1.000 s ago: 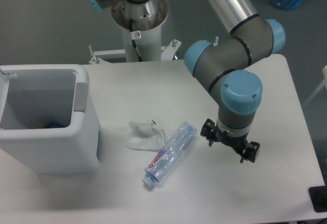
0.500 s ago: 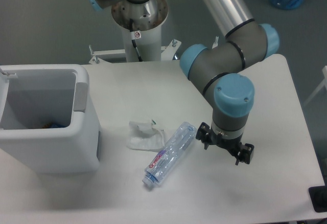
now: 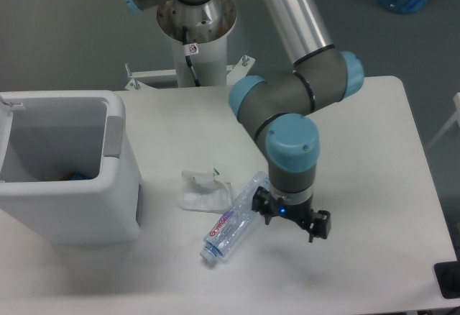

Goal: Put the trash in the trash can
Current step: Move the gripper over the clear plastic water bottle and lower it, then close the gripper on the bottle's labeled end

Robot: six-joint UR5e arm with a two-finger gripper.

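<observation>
While the arm hangs over the table, we note these things:

Gripper: we see the black two-finger gripper (image 3: pixel 290 214) below the grey wrist with its pale-blue cap, its fingers spread wide and holding nothing; it sits just beside the upper end of the bottle, and we cannot tell whether it touches it.

Bottle: the small clear crushed plastic water bottle with a red-blue label (image 3: pixel 234 224) lies on its side on the white table (image 3: pixel 374 257), near the front edge, slanting from upper right to lower left, cap end towards the front.

Wrapper: the crumpled white plastic wrapper with a green mark (image 3: pixel 203 190) lies flat just left of the bottle, its right edge touching or nearly touching the bottle's side.

Trash can: the large boxy white plastic bin with rounded corners and a light-grey panel on its right rim (image 3: pixel 122 178) stands at the table's left edge, near the wrapper; we see something small and blue-orange at its bottom.

Base: the arm's white pedestal (image 3: pixel 198 56) stands behind the table's back edge.
</observation>
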